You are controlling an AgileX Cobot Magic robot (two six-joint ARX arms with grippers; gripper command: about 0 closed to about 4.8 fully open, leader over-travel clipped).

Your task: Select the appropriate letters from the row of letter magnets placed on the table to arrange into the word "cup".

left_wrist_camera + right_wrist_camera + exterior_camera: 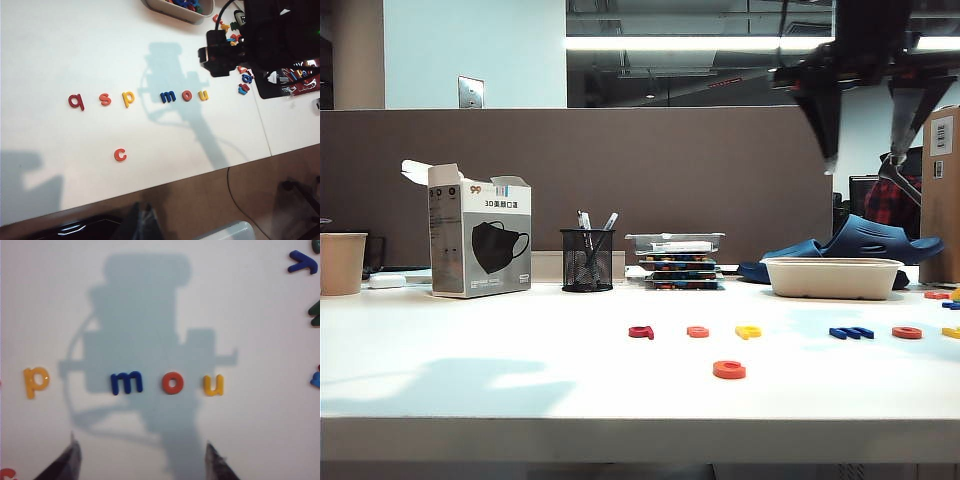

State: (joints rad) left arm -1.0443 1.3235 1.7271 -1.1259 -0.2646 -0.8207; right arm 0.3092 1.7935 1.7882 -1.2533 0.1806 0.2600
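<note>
On my exterior feed I see the right gripper (865,125) hanging high above the right part of the white desk (470,350), its two dark fingers spread apart and empty; the right wrist feed confirms this, with both fingertips (67,462) parted over bare surface and nothing between them. Below it lies the row of letter magnets (137,97): a red q (76,101), an orange s (105,99), the yellow p (128,99), then a gap, then a blue m (168,96), an orange o (187,95) and the yellow u (203,95). The orange c (120,155) sits on its own, out of the row and nearer the desk's front edge, roughly in line with the p. On the right wrist feed the m (126,383), o (172,383) and u (213,385) lie between the spread fingertips and beyond them, apart from them. I see the left gripper's closed fingertips at the bottom of the left wrist feed; its wrist camera looks down on the desk from well above. A shallow beige tray (832,277) stands behind the row, with loose letters scattered beside it.
</note>
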